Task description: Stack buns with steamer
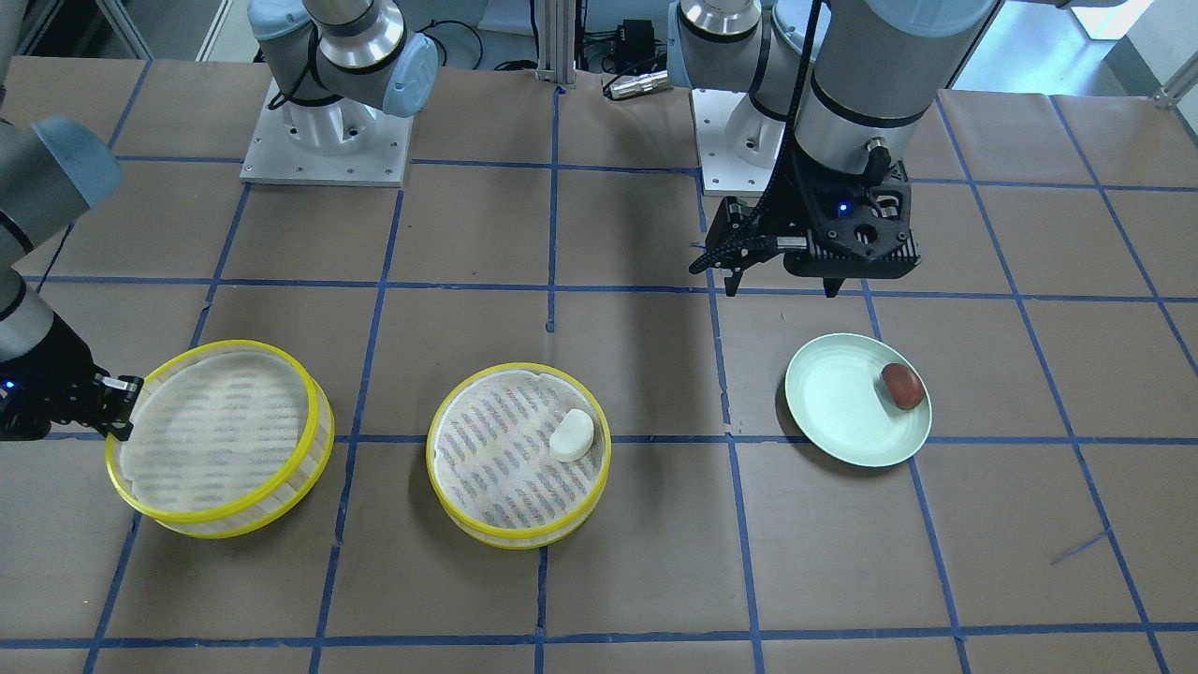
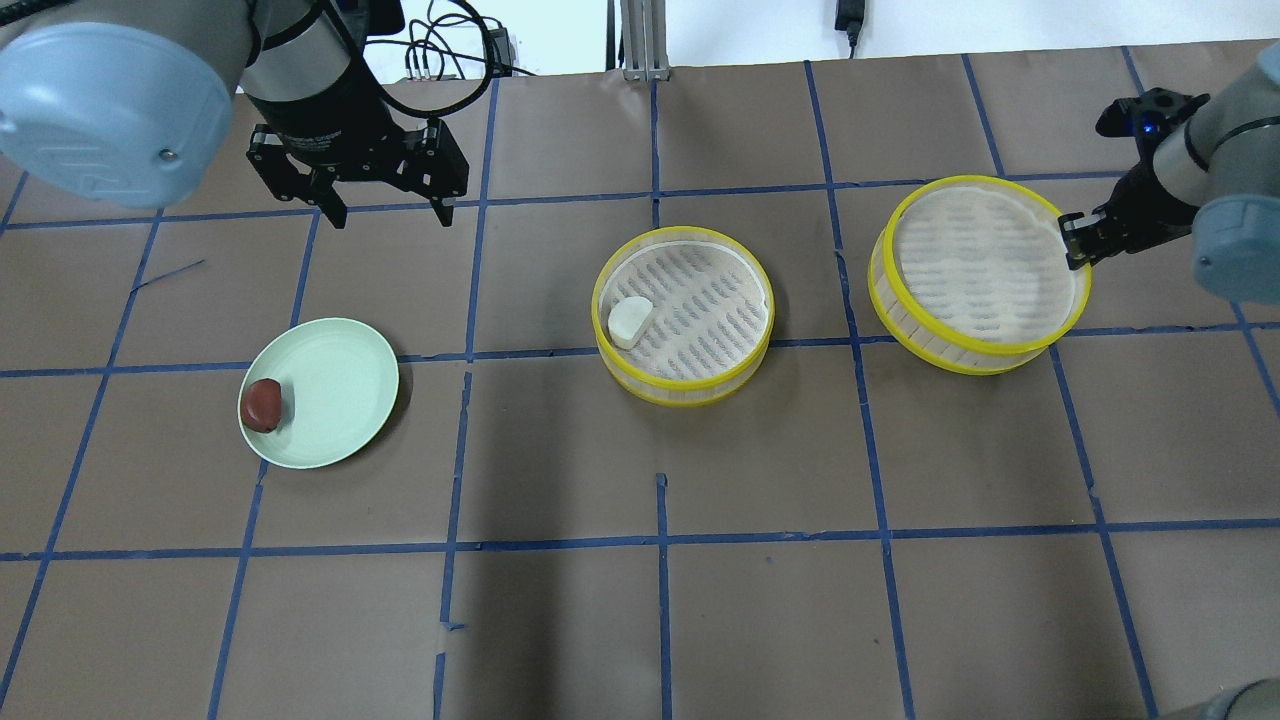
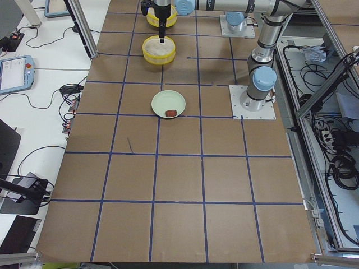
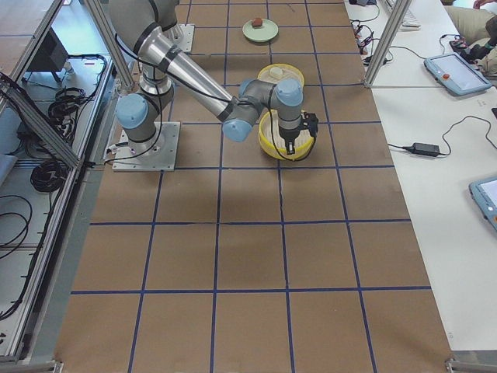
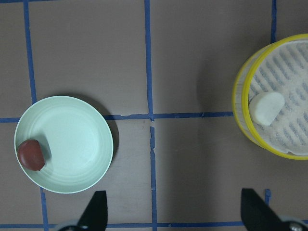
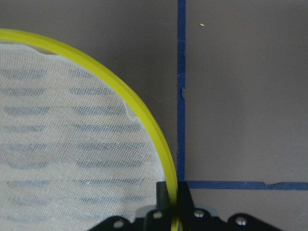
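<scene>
Clamped narrow on the right rim of the empty steamer (image 2: 950, 347), seemingly tilted off the worktop (image 2: 800, 600), the right end effector (image 2: 1072, 245) has its likely target, the middle steamer (image 2: 685, 390) holding the white bun (image 2: 628, 320), directly left; the left end effector (image 2: 390, 215) hangs wide open.

The desk (image 2: 560, 620): brown paper, dark blue tape grid. The centre steamer basket (image 2: 683, 392) and right steamer basket (image 2: 960, 350): yellow rims, pale slatted walls, white mesh liners showing rows of grey dashes. The white bun (image 2: 628, 320): plain off-white. The brown bun (image 2: 263, 404): glossy reddish-brown. The plate (image 2: 340, 390): pale mint green, unpatterned. The left claw (image 2: 388, 218) and right claw (image 2: 1078, 245): black. The left arm (image 2: 110, 100) and right arm (image 2: 1235, 250): silver-grey tubes, light blue joint caps.
</scene>
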Robot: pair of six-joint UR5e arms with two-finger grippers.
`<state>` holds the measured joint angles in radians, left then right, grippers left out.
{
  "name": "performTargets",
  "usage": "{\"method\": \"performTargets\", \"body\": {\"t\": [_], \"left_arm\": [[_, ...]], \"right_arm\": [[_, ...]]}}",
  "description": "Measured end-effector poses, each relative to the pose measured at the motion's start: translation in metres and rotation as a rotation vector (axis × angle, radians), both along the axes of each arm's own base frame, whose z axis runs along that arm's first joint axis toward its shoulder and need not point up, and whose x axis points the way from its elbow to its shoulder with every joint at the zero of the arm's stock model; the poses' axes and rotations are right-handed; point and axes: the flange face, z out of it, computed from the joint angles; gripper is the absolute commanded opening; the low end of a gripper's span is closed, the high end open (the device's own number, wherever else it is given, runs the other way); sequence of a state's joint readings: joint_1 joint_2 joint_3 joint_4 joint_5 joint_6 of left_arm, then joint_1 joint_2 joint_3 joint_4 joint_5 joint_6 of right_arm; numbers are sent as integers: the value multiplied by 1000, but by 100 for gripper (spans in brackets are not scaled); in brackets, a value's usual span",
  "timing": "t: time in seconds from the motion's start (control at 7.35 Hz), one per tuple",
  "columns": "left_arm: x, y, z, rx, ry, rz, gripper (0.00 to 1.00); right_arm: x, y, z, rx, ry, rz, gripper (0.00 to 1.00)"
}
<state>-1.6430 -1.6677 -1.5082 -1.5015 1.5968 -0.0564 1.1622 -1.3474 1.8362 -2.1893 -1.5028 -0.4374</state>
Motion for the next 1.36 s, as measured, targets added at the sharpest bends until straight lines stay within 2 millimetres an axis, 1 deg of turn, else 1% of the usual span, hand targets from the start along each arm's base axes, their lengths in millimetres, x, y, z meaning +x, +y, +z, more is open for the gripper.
{"method": "performTargets", "body": {"t": [0.14, 0.27, 0.41, 0.54, 0.68, 0.82, 0.95, 1.09, 1.22, 1.36], "left_arm": [[0, 0, -2, 3, 0, 2, 97], [-1, 1, -4, 7, 0, 4, 97], [-1, 1, -6, 10, 0, 5, 97], [-2, 1, -7, 11, 1, 6, 97], [-2, 2, -7, 11, 1, 5, 97], [-2, 2, -7, 11, 1, 5, 97], [-2, 2, -6, 11, 1, 5, 97], [-2, 2, -6, 11, 1, 5, 97], [-2, 2, -6, 10, 2, 5, 97], [-2, 2, -6, 9, 2, 5, 97]], "right_arm": [[30, -3, 24, 10, 23, 8, 2], [79, -10, 43, 19, 46, -12, 2], [132, -13, 57, 26, 49, -38, 2], [185, -13, 65, 39, 41, -64, 2], [238, -11, 57, 59, 34, -90, 2], [282, -9, 37, 73, 40, -115, 2], [315, -7, 16, 78, 54, -129, 2], [333, -5, 1, 84, 64, -134, 2], [342, -2, -5, 87, 70, -134, 3], [347, 0, -7, 91, 72, -131, 3]]}}
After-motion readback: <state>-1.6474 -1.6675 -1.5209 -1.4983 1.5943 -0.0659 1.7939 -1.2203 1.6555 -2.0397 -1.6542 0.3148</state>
